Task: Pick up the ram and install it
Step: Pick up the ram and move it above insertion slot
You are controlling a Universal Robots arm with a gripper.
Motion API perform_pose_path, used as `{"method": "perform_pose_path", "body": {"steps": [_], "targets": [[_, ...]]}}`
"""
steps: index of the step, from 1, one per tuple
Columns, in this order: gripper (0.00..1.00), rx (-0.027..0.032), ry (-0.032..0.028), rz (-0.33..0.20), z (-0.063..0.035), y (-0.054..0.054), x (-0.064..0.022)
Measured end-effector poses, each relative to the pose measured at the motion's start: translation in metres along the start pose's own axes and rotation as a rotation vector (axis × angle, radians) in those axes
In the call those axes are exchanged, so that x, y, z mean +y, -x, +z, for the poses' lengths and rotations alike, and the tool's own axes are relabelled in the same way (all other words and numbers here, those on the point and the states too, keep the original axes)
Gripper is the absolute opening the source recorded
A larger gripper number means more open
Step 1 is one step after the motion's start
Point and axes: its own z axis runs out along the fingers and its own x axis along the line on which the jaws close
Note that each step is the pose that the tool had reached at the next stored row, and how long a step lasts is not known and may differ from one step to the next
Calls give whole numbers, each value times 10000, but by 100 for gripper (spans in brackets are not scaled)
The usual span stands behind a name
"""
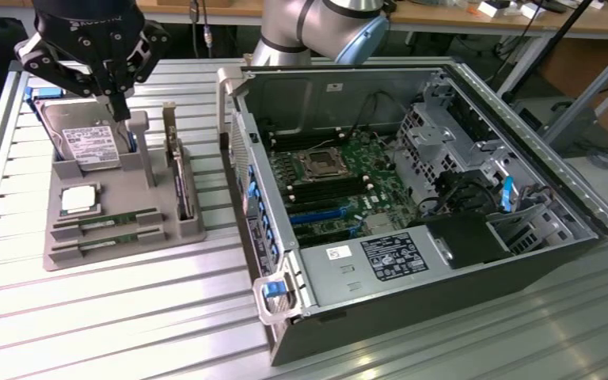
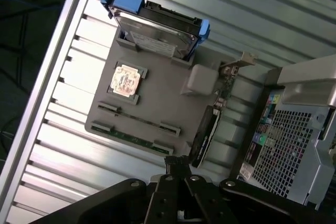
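Open computer case [image 1: 446, 265] lies on slatted desk [image 1: 104, 324], motherboard [image 1: 336, 186] exposed. Just beside it, on the exterior view's left, grey tray [image 1: 135, 186] holds hard drive [image 1: 88, 142], processor chip [image 1: 79, 199] and upright bracketed card [image 1: 181, 186].

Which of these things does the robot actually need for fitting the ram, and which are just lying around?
Needed:
- ram sticks in the grey holder
- the shut gripper, above the holder
- the open computer with its main board

Lying about:
- hard drive
- square silver chip
- green card with metal bracket
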Motion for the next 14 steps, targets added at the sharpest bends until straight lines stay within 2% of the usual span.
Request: {"method": "perform_pose_path", "body": {"steps": [14], "targets": [[10, 32, 22, -767, 0, 0, 0]]}}
